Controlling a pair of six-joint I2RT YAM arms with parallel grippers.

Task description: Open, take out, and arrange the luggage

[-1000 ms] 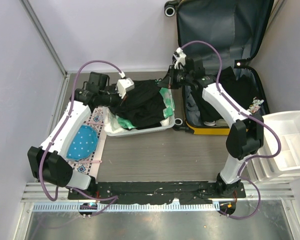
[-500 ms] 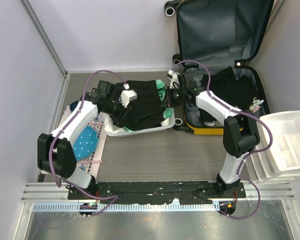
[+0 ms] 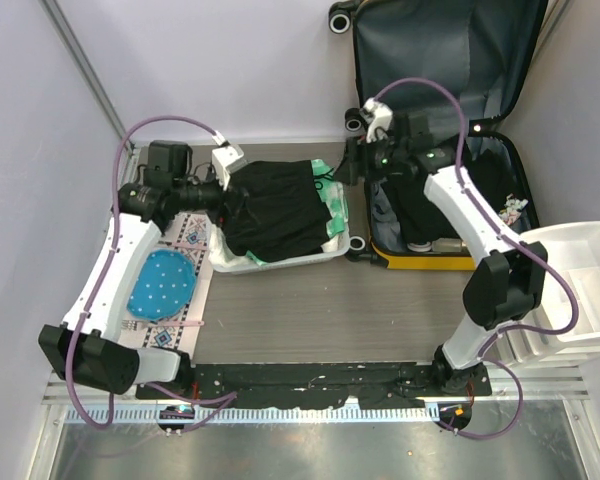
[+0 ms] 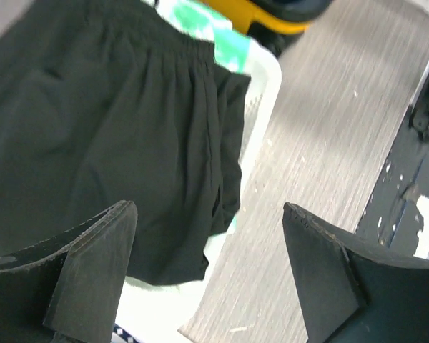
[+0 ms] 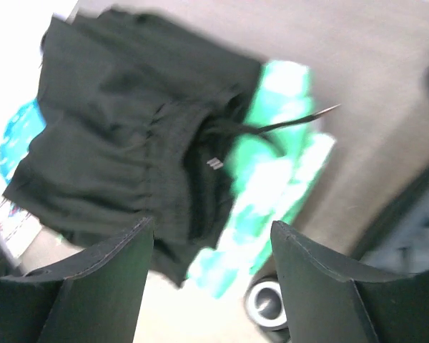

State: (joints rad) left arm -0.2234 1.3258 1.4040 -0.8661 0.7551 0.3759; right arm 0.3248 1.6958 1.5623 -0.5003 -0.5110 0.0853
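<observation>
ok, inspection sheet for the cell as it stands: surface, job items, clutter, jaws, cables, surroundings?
Surface: grey wood-grain table, no spills seen.
Job's things: luggage open at far right, lid upright, dark clothing inside.
Clutter: black shorts draped over the white basket, on a green-white garment; blue dotted item on the left; white drawer bins on the right.
Grippers: left jaws open above the shorts, nothing held; right jaws open above the shorts' waistband end, nothing held.
Cables: purple cables loop over both arms, no snag seen.
Surroundings: pale walls; nothing else seen.
</observation>
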